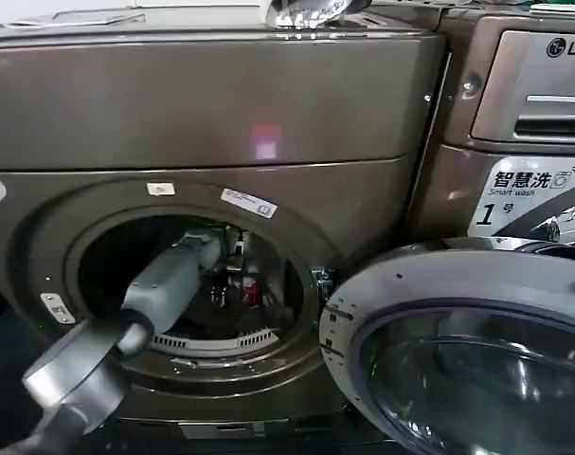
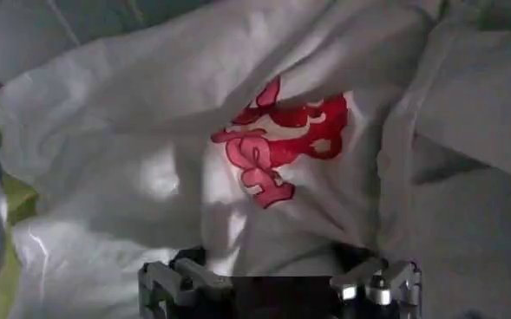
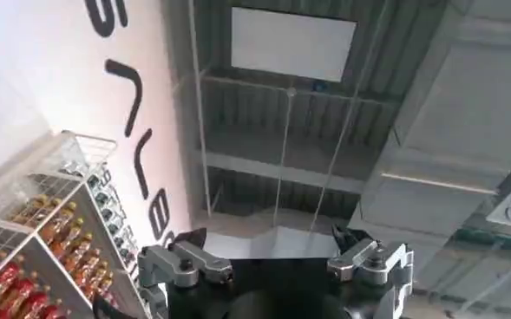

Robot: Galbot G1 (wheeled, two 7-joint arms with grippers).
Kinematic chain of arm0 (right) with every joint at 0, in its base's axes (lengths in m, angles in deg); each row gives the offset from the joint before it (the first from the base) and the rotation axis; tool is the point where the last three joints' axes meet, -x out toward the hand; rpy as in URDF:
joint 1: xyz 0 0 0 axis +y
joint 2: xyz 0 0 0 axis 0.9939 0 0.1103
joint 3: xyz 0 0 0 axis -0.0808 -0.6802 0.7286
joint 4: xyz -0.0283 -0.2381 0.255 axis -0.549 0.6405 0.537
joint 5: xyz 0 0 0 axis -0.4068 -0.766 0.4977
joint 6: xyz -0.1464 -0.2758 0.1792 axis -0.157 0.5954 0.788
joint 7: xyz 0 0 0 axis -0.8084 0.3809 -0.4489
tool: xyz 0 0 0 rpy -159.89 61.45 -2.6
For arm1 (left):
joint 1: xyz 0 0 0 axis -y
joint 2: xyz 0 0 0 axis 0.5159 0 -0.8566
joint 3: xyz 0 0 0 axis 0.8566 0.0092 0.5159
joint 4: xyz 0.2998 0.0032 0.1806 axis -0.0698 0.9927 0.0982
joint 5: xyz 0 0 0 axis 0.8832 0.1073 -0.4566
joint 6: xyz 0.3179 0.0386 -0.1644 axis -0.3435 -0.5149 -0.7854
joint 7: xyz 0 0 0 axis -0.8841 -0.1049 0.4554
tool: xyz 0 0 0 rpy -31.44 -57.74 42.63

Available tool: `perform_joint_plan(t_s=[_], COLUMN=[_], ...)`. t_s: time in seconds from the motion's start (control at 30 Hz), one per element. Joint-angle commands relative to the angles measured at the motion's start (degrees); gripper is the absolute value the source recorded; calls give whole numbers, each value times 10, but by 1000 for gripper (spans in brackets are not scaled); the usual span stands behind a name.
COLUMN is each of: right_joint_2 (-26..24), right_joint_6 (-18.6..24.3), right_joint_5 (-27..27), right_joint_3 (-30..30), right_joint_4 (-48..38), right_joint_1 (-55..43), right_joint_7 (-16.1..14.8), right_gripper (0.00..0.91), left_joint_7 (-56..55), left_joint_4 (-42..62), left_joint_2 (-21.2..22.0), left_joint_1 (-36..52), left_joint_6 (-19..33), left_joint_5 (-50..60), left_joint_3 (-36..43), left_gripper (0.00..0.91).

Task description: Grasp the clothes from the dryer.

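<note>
Clothes: white garment with red print, lying inside the drum, just ahead of the left gripper.
Dryer: bronze-grey, door swung open at right.
Left gripper: deep in the porthole, fingers spread, holding nothing.
Right gripper: spread and empty, aimed at a ceiling.
Room: LG machine at right; stocked shelves.

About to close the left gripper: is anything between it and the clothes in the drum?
Nothing visible. The left gripper faces the white garment with red print directly, inside the bronze-grey dryer's porthole; the chrome-rimmed glass door hangs open, aside.
</note>
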State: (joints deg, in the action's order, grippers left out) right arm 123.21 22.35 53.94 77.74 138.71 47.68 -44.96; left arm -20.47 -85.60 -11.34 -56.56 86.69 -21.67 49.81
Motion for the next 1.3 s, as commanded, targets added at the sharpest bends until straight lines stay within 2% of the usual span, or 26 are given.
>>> perform_joint_plan(t_s=[0.03, 0.43, 0.97, 1.0, 1.07, 1.1, 1.13, 1.3], right_joint_2=[1, 1, -1, -1, -1, -1, -1, -1], right_joint_6=[-1, 1, 0, -1, -1, -1, -1, 0], right_joint_5=[-1, -1, -1, -1, -1, 0, 0, 2], right_joint_3=[-2, -3, -6, -6, -6, -5, -5, -2], right_joint_4=[2, 1, 5, 6, 6, 6, 6, 3], right_joint_1=[-1, 0, 0, 0, 1, 1, 1, 4], right_joint_7=[0, -1, -2, -2, -2, -2, -2, -2], right_gripper=[907, 907, 907, 907, 907, 907, 907, 907], left_joint_7=[14, 16, 3, 2, 3, 3, 3, 2], left_joint_4=[-10, -9, 0, 0, 0, 0, 0, 2], left_joint_2=[-1, 7, -5, -6, -6, -6, -6, -7], left_joint_1=[7, -4, -27, -27, -27, -27, -27, -30], left_joint_6=[-10, 17, 16, 17, 18, 18, 18, 22], left_joint_5=[-63, -82, -66, -66, -66, -66, -66, -63], left_joint_3=[2, 0, -21, -23, -24, -25, -25, -29], left_gripper=[907, 907, 907, 876, 296, 205, 125, 80])
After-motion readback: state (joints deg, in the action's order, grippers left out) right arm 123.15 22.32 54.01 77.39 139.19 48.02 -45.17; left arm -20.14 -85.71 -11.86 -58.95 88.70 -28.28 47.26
